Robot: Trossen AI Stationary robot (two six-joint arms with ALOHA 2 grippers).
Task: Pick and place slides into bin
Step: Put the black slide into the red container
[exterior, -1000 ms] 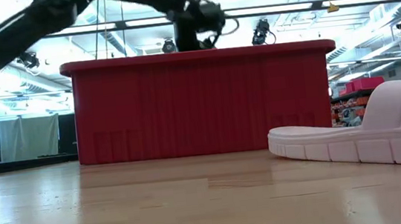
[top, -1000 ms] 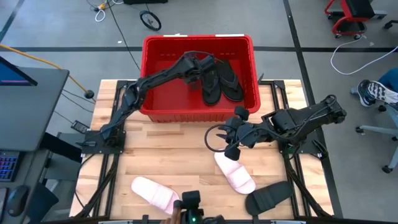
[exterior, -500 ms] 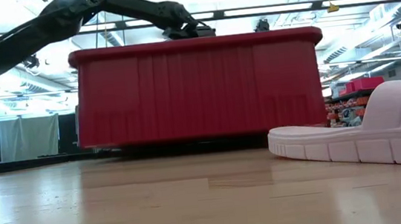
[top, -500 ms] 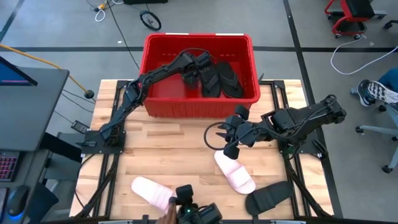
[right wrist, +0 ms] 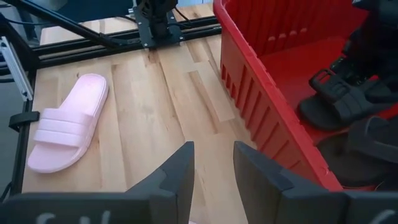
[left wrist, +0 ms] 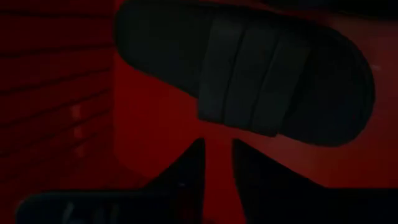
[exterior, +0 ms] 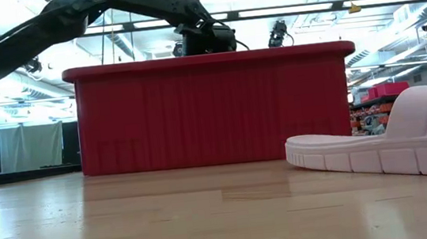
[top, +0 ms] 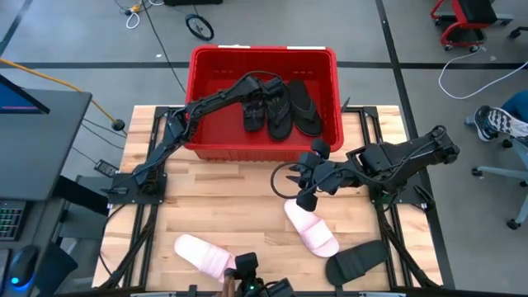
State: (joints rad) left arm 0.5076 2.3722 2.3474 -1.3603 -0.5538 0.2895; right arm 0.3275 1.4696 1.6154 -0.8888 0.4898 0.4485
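The red bin (top: 202, 66) stands at the table's far side. Inside it lie a black wide-strap slide (top: 253, 114) and two black flip-flops (top: 280, 111) (top: 305, 107). My left gripper (top: 259, 95) reaches down into the bin, open; in the left wrist view its fingertips (left wrist: 217, 165) stand just short of the black slide (left wrist: 249, 74), which lies flat on the bin floor. My right gripper (top: 304, 186) hovers open over the table's middle, with nothing between its fingers (right wrist: 214, 168). A pink slide (top: 312, 231) lies just near of it.
Another pink slide (top: 205, 254) lies at the near left, also in the right wrist view (right wrist: 65, 121). A black slide (top: 359, 260) lies at the near right corner. Bare wood spans the table's middle. A person's sneaker (top: 499, 124) shows off the table, right.
My left gripper has sunk deeper into the bin and tipped further down. The black slide that hung at it now lies flat on the bin floor beside the flip-flops. Half a second ago the bin's near side stood lifted off the table; it rests flat again.
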